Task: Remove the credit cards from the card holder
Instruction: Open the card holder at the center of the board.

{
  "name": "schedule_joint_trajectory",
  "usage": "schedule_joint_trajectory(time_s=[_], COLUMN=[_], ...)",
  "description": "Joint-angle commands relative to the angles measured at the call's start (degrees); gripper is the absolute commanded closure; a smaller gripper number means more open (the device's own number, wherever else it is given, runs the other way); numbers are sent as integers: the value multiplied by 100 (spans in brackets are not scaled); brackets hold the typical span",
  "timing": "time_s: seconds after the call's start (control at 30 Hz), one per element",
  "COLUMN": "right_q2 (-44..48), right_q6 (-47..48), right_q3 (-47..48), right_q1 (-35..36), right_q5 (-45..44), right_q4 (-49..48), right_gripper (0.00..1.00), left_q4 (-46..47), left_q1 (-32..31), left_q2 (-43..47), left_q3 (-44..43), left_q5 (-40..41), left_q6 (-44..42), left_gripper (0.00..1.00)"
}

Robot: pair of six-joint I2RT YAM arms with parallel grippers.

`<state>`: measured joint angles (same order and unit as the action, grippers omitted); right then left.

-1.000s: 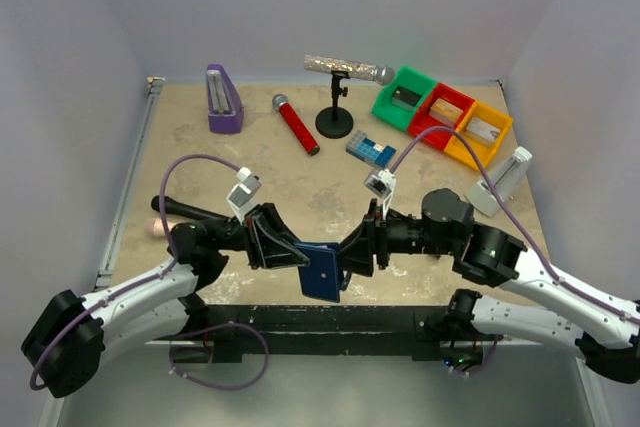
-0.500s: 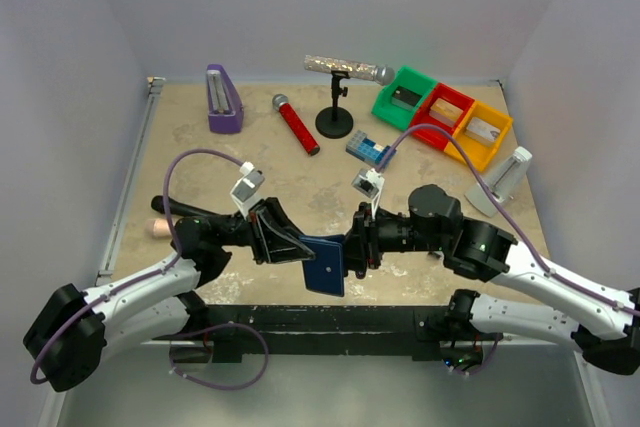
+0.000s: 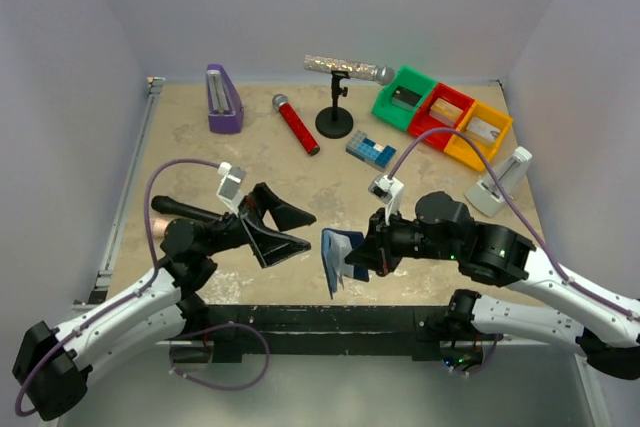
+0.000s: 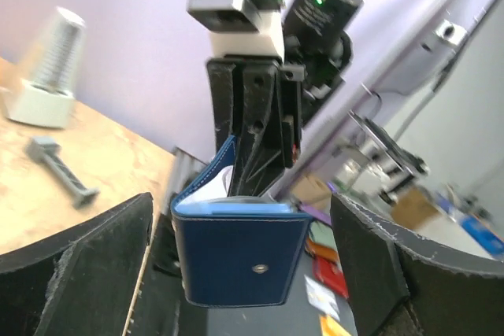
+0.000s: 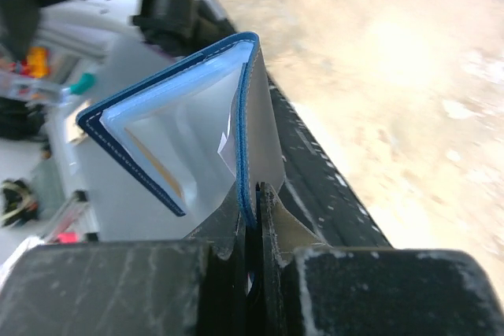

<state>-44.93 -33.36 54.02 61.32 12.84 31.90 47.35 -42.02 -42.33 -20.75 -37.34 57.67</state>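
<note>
The card holder [image 3: 334,258], a dark-blue bifold wallet, hangs partly open above the table's near edge. My right gripper [image 3: 354,251] is shut on one of its flaps [image 5: 246,155]. In the right wrist view the pale inner pockets [image 5: 169,120] face left, and a thin tan edge [image 5: 154,164] that may be one of the credit cards shows inside; no other card is plain to see. My left gripper [image 3: 307,230] stands open just left of the wallet, not touching it. From the left wrist the wallet's blue back with its snap [image 4: 240,253] sits between the wide-spread fingers [image 4: 87,265].
At the back stand a purple metronome [image 3: 222,99], a red microphone [image 3: 296,124], a silver microphone on a black stand [image 3: 338,97], a blue-and-white brick block [image 3: 371,150] and green, red and yellow bins [image 3: 443,114]. A white object [image 3: 500,182] lies at the right.
My left gripper has let go of the wallet and opened wide. My right gripper has shut on a flap, and the wallet now hangs partly open from it.
</note>
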Motion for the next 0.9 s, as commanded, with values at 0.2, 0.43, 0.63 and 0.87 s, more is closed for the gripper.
schedule_joint_trajectory(time_s=[0.2, 0.43, 0.63, 0.87], right_q2=[-34, -77, 10, 168], right_q6=[111, -179, -399, -601], right_q3=[645, 469, 302, 48], right_q1=[12, 20, 20, -6], right_q5=[-1125, -1179, -1099, -1038], right_q4=[756, 467, 273, 62], right_gripper=[100, 100, 100, 100], left_q4=[230, 1040, 626, 346], left_q1=[45, -306, -597, -597], left_q2=[288, -425, -347, 31], left_q3=[493, 696, 590, 775], left_q5=[809, 702, 728, 790], left_q6=[138, 421, 78, 43], left_gripper=[0, 0, 7, 34])
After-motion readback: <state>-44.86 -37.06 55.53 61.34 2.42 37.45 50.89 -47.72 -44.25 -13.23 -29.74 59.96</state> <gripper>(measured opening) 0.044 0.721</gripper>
